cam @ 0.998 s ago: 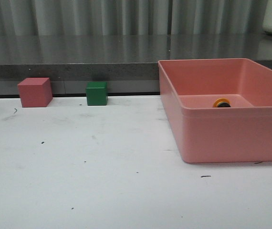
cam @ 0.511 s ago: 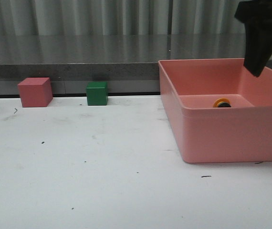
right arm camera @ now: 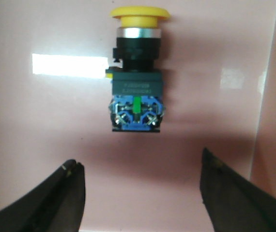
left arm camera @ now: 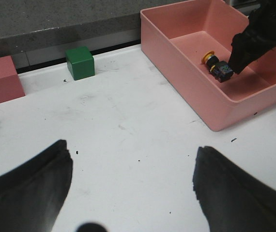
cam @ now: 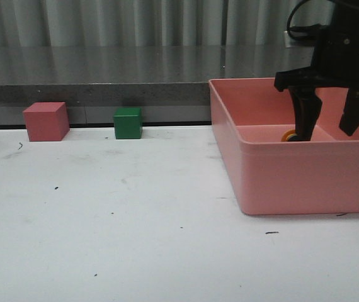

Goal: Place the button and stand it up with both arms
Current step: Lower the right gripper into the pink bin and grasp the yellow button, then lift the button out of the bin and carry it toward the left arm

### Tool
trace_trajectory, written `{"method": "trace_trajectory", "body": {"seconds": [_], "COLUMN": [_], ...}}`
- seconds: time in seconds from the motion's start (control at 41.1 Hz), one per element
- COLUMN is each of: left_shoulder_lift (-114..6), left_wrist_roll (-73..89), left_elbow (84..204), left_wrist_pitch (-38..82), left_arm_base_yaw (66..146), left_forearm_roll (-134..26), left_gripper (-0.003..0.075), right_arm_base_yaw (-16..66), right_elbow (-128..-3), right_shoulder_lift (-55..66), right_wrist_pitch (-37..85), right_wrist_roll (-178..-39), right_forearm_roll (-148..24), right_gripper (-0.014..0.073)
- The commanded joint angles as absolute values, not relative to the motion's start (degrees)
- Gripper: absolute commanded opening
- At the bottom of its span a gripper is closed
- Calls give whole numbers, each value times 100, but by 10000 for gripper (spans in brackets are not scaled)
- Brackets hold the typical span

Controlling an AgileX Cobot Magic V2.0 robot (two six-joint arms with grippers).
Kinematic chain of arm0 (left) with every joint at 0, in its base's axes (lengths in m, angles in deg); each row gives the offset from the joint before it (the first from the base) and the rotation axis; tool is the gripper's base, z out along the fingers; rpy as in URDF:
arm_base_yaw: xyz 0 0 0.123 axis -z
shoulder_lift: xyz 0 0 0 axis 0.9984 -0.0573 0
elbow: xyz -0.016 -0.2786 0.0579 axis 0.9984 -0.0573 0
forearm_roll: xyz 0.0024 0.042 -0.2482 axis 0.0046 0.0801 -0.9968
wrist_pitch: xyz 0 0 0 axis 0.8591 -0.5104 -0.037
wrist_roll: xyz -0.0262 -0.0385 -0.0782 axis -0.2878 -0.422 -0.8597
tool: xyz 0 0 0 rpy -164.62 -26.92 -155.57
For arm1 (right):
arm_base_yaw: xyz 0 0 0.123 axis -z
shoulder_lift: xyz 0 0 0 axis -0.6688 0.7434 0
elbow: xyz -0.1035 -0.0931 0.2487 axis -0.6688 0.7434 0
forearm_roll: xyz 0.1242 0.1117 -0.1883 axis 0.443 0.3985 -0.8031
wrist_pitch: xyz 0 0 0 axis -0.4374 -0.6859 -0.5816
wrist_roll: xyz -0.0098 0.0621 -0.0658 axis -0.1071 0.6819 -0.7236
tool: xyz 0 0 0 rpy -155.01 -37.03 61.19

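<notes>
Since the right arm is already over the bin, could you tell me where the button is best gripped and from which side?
Probably the black blocky body of the button, from straight above. It lies on its side on the floor of the pink bin, so its flat flanks face the open right gripper; the round yellow cap would likely slip.

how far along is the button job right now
Early stage. Nothing is done: the button lies on its side on the floor of the pink bin. In hand: the right pincer hangs open over it, not gripping. The left pincer is open above the table. Left: grasp, lift out, stand upright.
</notes>
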State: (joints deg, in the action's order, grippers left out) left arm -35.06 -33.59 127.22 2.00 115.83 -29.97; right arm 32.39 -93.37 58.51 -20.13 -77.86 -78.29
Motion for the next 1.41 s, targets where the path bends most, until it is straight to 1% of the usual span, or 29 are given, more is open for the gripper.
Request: {"method": "trace_trajectory", "body": {"seconds": [0.0,0.292,0.365,0.438,0.462,0.535,0.608,0.828,1.022,1.217,1.387], "left_shoulder_lift": [-3533,-3543,-3543,-3543,-3543,-3543,-3543,-3543,-3543,-3543,-3543], "left_wrist_roll": [-3371,-3371,-3371,-3371,-3371,-3371,-3371,-3371,-3371,-3371,-3371], "left_elbow": [12902,12902,12902,12902,12902,12902,12902,12902,12902,12902,12902], "left_wrist_pitch": [625,625,625,625,625,625,625,625,625,625,625], "left_arm_base_yaw": [11621,11621,11621,11621,11621,11621,11621,11621,11621,11621,11621], "left_forearm_roll": [-3010,-3010,-3010,-3010,-3010,-3010,-3010,-3010,-3010,-3010,-3010], "left_gripper": [514,514,514,514,514,514,514,514,514,514,514], "right_arm_base_yaw": [3287,3287,3287,3287,3287,3289,3289,3289,3247,3033,2628], "right_elbow": [-9678,-10226,-10340,-10340,-10340,-10340,-10340,-10340,-10345,-10345,-10345], "right_shoulder_lift": [5825,6518,6604,6612,6612,6612,6607,6387,5871,5263,4716], "right_wrist_pitch": [-1858,-1693,-1715,-1707,-1707,-1702,-1708,-1826,-2056,-2296,-2518], "right_wrist_roll": [-7779,-7775,-7775,-7775,-7775,-7775,-7775,-7775,-7775,-7775,-7775], "right_forearm_roll": [-7825,-7643,-7607,-7600,-7600,-7600,-7606,-7606,-7600,-7607,-7607], "right_gripper": [521,521,506,422,376,281,238,238,238,238,238]}}
